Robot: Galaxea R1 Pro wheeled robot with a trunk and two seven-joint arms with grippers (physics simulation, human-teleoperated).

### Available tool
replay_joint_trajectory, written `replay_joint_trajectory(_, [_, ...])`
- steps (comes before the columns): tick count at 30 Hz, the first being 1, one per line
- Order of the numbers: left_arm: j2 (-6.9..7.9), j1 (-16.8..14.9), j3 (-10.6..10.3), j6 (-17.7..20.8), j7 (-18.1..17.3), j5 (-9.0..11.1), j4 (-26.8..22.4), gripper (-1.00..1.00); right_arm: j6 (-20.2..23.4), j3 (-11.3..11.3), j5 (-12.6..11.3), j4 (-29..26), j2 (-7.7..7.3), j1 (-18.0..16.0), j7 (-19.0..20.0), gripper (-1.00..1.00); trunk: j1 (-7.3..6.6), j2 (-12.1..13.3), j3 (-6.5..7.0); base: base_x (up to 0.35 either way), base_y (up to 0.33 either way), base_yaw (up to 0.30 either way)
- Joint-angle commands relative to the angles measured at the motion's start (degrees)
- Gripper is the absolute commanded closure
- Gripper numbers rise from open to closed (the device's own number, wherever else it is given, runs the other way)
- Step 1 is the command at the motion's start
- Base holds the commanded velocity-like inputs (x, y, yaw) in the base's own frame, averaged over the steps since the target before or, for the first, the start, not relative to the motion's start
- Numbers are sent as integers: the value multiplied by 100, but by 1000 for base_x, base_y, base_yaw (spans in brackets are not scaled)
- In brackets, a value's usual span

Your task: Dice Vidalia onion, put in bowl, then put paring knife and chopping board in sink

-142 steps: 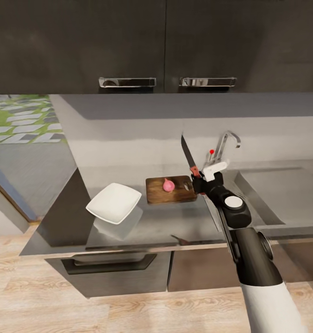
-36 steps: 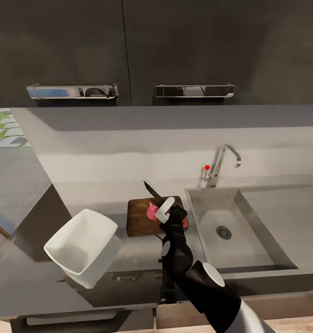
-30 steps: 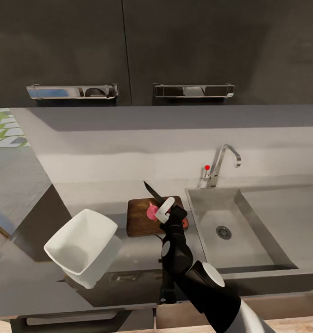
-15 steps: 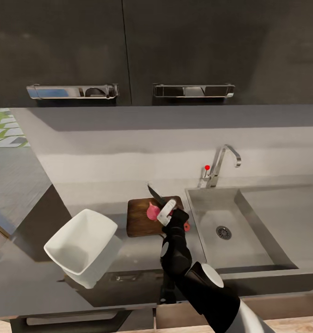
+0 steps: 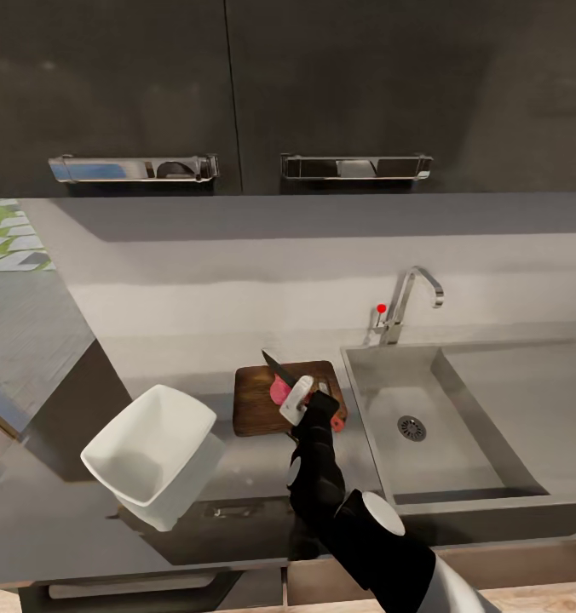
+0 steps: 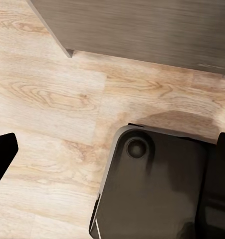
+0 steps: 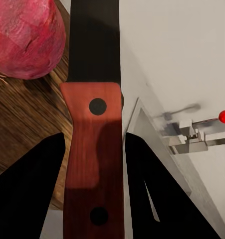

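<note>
Onion (image 5: 280, 391) lies whole on the chopping board (image 5: 256, 403), out of the sink (image 5: 407, 417), so dicing is not yet done. The right end effector (image 5: 298, 402) is closed on the paring knife (image 7: 95, 134), blade beside the onion. The bowl (image 5: 149, 454) waits on the table (image 5: 254, 464); filling it and sinking both tools remain.

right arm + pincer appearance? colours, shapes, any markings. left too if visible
The right arm has glossy black rounded segments with a white round cap at a joint and a white shell on the lowest segment. The right pincer has a white, rounded finger housing on a black wrist; in the right wrist view its fingers are plain black tapered wedges. No cables or markings show. A left pincer finger is plain black.
</note>
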Motion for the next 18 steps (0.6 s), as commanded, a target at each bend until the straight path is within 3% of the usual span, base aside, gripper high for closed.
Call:
replay_joint_trajectory(1, [10,-1,-45,-13,56,28,-11,-100,27,12,-59,0,0,-8,-51,100,3,-10,-9,0,0,0])
replay_joint_trajectory(18, [10,-1,-45,-13,56,29,-11,-100,27,8,-45,-4,0,-9,-51,100,3,-10,-9,0,-4,0])
